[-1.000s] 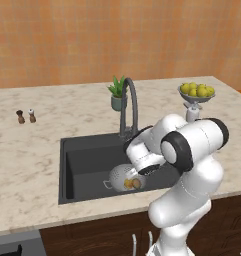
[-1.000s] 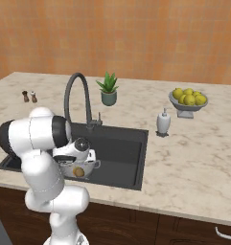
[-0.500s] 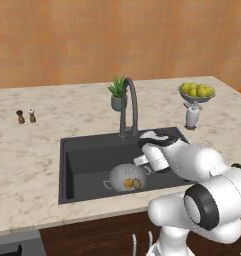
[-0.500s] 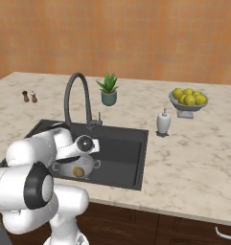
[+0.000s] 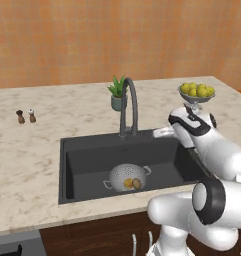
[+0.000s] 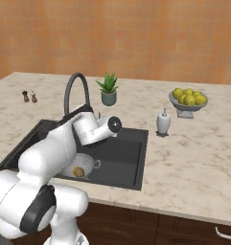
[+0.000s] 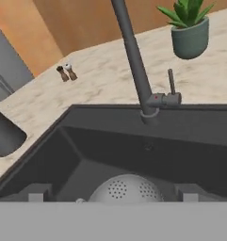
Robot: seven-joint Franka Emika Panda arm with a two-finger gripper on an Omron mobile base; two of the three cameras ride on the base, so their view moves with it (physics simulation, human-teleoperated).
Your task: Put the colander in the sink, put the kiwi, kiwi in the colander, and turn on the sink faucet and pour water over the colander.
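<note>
The silver colander (image 5: 126, 175) stands on the floor of the dark sink (image 5: 92, 152), left of the middle. A golden kiwi (image 5: 128, 184) and a brown kiwi (image 5: 137, 183) lie inside it; the golden kiwi (image 6: 78, 171) also shows from the right. My gripper (image 5: 161, 133) hangs open and empty above the sink's right rear part, beside the faucet (image 5: 130, 102). In the hand view the gripper (image 7: 112, 196) has its fingertips (image 7: 36, 195) wide apart, with the colander (image 7: 126, 189) low between them and the faucet's thin lever (image 7: 171, 84) ahead. Water is out of view.
A potted plant (image 5: 117, 95) stands behind the faucet. A footed bowl of lemons (image 6: 188, 99) and a soap dispenser (image 6: 163, 121) are on the counter right of the sink. Two small shakers (image 5: 26, 116) sit far left.
My hand has risen from low over the colander and swung right and back, toward the faucet. The jaws stay wide. Both kiwis remain in the colander.
</note>
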